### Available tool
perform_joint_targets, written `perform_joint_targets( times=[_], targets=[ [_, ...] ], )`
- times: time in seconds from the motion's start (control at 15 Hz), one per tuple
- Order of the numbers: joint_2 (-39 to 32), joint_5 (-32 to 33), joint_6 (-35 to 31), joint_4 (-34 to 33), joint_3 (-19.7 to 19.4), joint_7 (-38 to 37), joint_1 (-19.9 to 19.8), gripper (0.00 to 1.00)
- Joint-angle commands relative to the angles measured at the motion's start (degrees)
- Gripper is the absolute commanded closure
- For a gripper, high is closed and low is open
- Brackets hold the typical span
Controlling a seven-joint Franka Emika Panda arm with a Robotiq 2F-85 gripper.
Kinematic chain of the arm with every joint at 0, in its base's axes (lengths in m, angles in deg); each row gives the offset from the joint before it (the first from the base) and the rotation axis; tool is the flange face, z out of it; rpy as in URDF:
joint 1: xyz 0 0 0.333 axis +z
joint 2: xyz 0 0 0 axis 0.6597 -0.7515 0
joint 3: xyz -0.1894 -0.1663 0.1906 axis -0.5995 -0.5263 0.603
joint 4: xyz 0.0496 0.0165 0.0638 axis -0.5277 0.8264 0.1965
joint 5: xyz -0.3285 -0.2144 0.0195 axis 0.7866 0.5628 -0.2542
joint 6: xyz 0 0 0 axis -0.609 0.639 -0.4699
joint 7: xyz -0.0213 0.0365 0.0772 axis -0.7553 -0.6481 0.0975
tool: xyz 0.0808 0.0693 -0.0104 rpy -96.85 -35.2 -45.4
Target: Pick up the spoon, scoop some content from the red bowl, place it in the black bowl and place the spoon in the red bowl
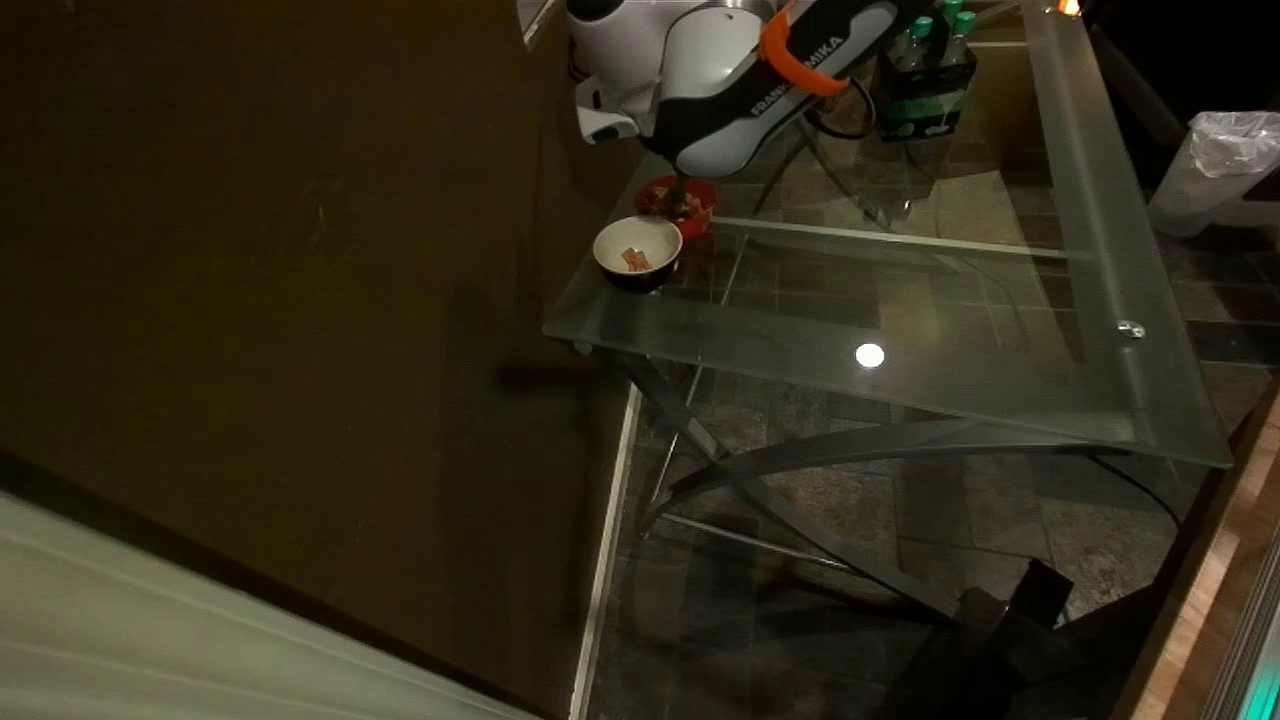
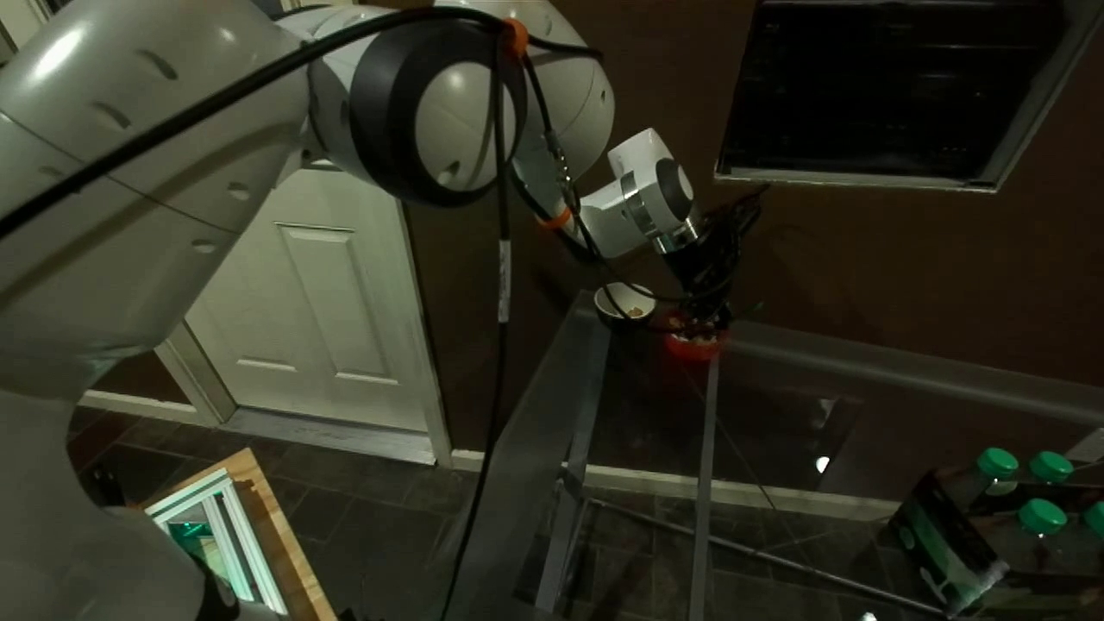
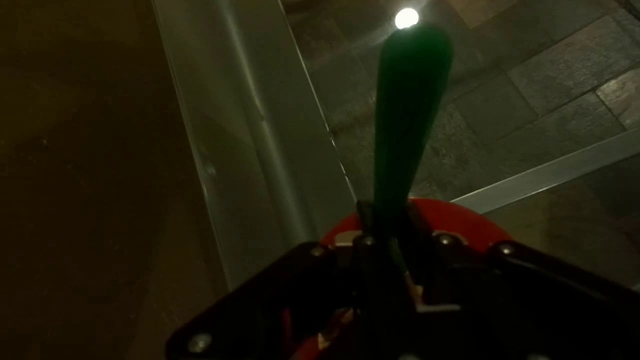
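At lower centre of the wrist view, my fingers (image 3: 419, 223) are pinched closed on the spoon (image 3: 409, 110); probably light, stiff, slick: grip mid-handle.

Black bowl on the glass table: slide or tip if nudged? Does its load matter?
The black bowl would probably slide before it tips: it sits upright on a smooth-looking glass table. The food inside likely adds little weight: only a small bit shows. A push toward the red bowl might soon bump it, since the two stand close together.
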Motion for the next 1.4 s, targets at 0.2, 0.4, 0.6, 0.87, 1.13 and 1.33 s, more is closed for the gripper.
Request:
perform_joint_targets(
  times=[0.2, 0.4, 0.6, 0.87, 1.13, 1.33],
  targets=[
    [-0.2, -1.4, -4.9, 0.9, 1.1, 5.1, -2.2, 0.96],
    [0.2, -2.2, -6.4, 1.7, 1.8, 7.4, -3.0, 0.96],
    [0.3, -3.6, -8.2, 2.1, 2.8, 10.1, -4.2, 0.96],
    [0.1, -6.7, -9.3, 2.3, 3.3, 13.3, -5.1, 0.96],
    [0.1, -9.9, -9.9, 2.2, 3.2, 16.3, -5.5, 0.96],
    [0.1, -12.1, -10.0, 2.2, 3.1, 18.2, -5.6, 0.96]
  ],
)
